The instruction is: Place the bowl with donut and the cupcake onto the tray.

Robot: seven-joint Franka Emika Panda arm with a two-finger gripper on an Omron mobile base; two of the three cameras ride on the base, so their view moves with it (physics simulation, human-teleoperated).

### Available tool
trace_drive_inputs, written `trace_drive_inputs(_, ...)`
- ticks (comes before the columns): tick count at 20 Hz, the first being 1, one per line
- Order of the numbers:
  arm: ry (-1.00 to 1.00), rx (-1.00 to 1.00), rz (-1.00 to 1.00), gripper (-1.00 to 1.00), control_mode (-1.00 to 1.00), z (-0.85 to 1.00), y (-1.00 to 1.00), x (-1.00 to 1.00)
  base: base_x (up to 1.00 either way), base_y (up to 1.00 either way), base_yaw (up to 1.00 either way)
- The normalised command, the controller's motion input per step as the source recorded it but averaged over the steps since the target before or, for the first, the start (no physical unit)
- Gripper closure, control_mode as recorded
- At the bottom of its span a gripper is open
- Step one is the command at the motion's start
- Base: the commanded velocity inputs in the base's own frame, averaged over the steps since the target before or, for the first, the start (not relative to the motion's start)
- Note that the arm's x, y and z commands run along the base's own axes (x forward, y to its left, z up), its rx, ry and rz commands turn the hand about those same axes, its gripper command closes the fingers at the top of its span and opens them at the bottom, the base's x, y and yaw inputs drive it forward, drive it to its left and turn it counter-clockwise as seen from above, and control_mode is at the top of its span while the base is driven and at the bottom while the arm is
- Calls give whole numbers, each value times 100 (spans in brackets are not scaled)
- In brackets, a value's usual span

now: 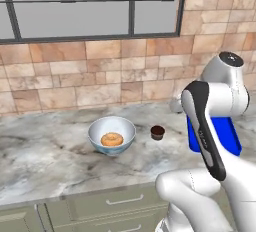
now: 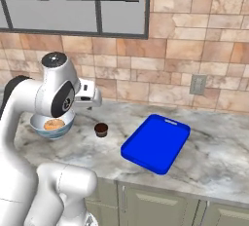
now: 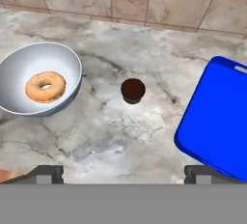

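The white bowl [image 3: 19, 71] sits on the marble counter at the left of the hand view, with the golden donut [image 3: 45, 87] lying inside it. The dark cupcake [image 3: 132, 91] stands alone on the counter, between the bowl and the blue tray [image 3: 217, 117]. The tray lies flat at the right with nothing on it. My gripper [image 3: 124, 174] hangs above the counter, nearer the front edge than the cupcake; its fingers are spread wide and hold nothing. From the base I see the bowl [image 1: 111, 128], donut [image 1: 111, 139], cupcake [image 1: 157, 132] and tray [image 2: 155, 143].
A tiled wall [image 2: 170, 49] rises behind the counter, with a window [image 1: 70, 16] above and a wall outlet [image 2: 198, 84] behind the tray. The counter's front edge [image 2: 146, 174] runs above cabinet drawers. My own arm [image 1: 210, 126] covers part of the tray in the left base view.
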Motion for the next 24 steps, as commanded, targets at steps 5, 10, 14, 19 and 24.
trace_drive_inputs(5,3,3,0,-100,-100,-11,60,41,0,0,0)
trace_drive_inputs(10,10,13,0,-100,-100,-35,45,13,0,0,0)
trace_drive_inputs(14,16,19,3,-100,-100,-54,26,3,0,0,0)
trace_drive_inputs(19,10,13,2,-100,-100,-50,27,16,0,0,0)
trace_drive_inputs(24,1,6,0,-100,-100,-39,40,37,0,0,0)
